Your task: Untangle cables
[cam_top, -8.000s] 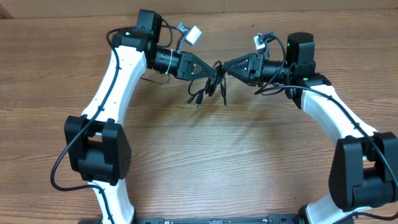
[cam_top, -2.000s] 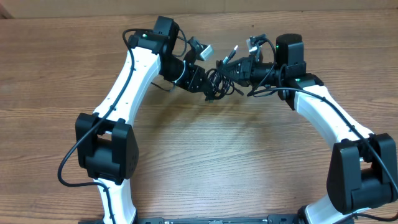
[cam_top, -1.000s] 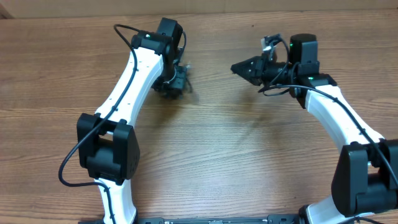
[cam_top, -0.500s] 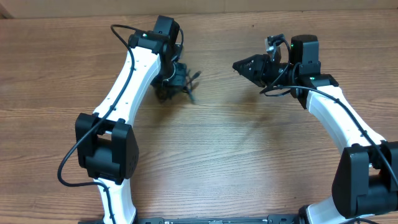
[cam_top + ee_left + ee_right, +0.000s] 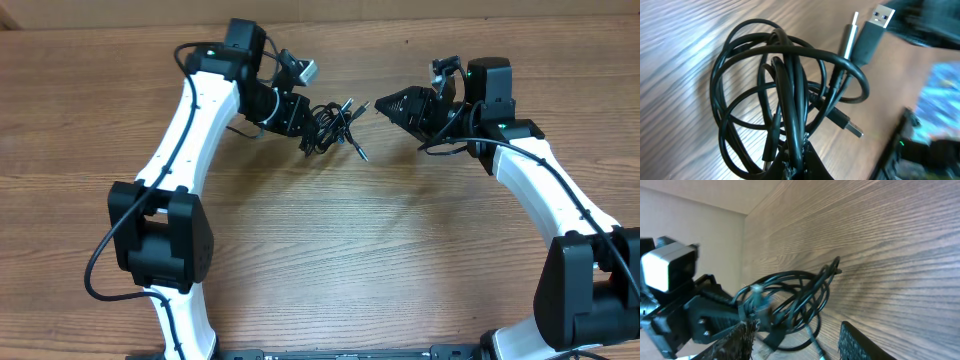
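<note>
The left end effector (image 5: 298, 118) is clamped on a tangled bundle of thin black cables (image 5: 326, 124), pinching several strands at one edge so the loops spread beyond its tip, over the far middle of the wooden counter (image 5: 330, 250). In the left wrist view a black USB plug (image 5: 871, 31) with a silver tip sticks out at the top of the coil, and a second plug (image 5: 849, 125) lies lower down. The right end effector (image 5: 384, 103) points at the bundle from just beside it, fingers apart with nothing held between them.
</note>
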Robot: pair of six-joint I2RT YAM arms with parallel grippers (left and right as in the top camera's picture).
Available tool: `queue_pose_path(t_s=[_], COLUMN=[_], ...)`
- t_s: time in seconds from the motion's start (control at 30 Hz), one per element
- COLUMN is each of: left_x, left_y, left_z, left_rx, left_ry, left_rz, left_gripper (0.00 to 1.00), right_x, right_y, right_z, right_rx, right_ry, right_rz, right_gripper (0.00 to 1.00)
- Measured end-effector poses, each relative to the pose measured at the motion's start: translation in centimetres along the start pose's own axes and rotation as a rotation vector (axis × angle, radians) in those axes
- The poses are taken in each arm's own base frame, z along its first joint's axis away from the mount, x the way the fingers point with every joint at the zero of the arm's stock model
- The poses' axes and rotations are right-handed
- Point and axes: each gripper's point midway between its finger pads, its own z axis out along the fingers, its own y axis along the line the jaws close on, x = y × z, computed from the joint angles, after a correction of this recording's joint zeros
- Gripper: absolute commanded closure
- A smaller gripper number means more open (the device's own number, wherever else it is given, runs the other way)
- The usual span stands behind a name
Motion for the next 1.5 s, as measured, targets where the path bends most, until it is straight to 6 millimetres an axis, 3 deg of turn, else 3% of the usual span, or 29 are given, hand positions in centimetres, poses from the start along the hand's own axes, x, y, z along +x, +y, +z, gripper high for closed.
queue_pose_path(t_s=[0.3,0.53,0.73,1.17,1.5], left_x=[-0.3,-0.6,-1.1,-1.8,-1.4], left_y=[-4.1,-5.6,-6.8,-8.9,-11.0], left_z=[-1.4,-1.6,-2.1,-3.3,-2.1], left_rx=[0.263,0.330,0.396,0.521,0.567], left_ry=[-0.095,-0.147,-0.197,-0.276,-0.247], left_rz=[0.274,0.407,0.448,0.446,0.468], left_gripper=[0.96,0.96,0.96,0.96,0.96], right_x=[-0.1,0.3,0.3,-1.2,-1.1], right_y=[2.0,2.7,2.8,3.8,3.6], right_z=[-0.1,-0.2,-0.2,-0.3,-0.3], right_rx=[-0.097,-0.134,-0.138,-0.168,-0.162], right_ry=[0.024,0.051,0.056,-0.003,-0.001], right_rz=[0.080,0.123,0.134,0.081,0.089], right_gripper=[0.44,0.48,0.57,0.56,0.60])
